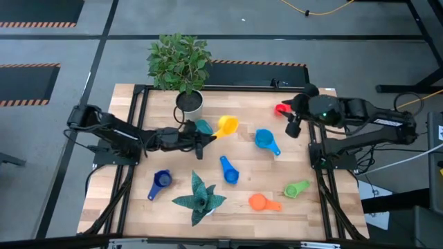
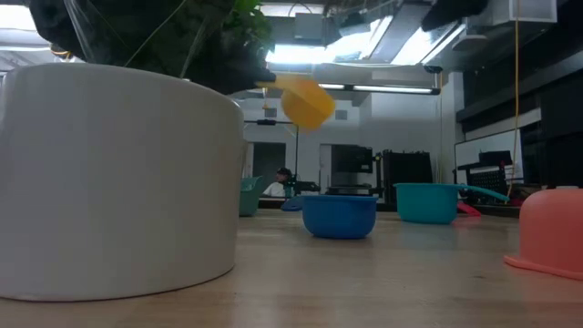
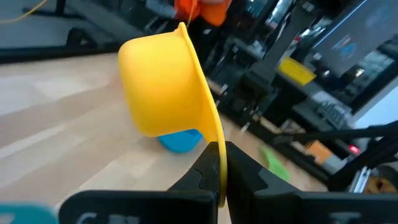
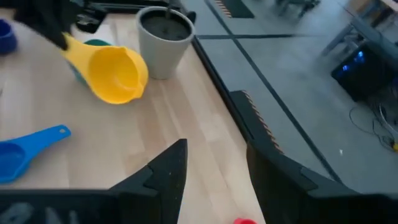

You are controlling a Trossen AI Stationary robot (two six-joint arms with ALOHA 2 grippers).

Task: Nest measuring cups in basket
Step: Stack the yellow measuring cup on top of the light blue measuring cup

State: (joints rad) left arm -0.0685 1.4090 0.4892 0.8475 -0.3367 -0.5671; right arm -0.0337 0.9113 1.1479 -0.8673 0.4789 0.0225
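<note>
My left gripper (image 1: pixel 210 135) is shut on the yellow measuring cup (image 1: pixel 227 125) and holds it in the air just right of the teal basket (image 1: pixel 203 126). The cup also shows in the left wrist view (image 3: pixel 161 87) and the low view (image 2: pixel 305 102). My right gripper (image 1: pixel 293 128) is open and empty, raised near the red cup (image 1: pixel 282 108) at the far right; its fingers show apart in its wrist view (image 4: pixel 214 168). The light blue (image 1: pixel 265 140), blue (image 1: pixel 229 171), dark blue (image 1: pixel 160 182), orange (image 1: pixel 261 202) and green (image 1: pixel 297 188) cups lie loose on the table. My left gripper pinches the yellow cup's short handle (image 3: pixel 217 155) between its two fingers, coming level from the table's left. The cup is lifted clear of the table and tipped on its side, its bowl sticking out past the fingertips.
A white pot (image 1: pixel 189 104) with a leafy plant stands at the far edge just behind the basket. A green succulent (image 1: pixel 199 197) sits near the front edge. Bare wood lies between the loose cups in the table's middle.
</note>
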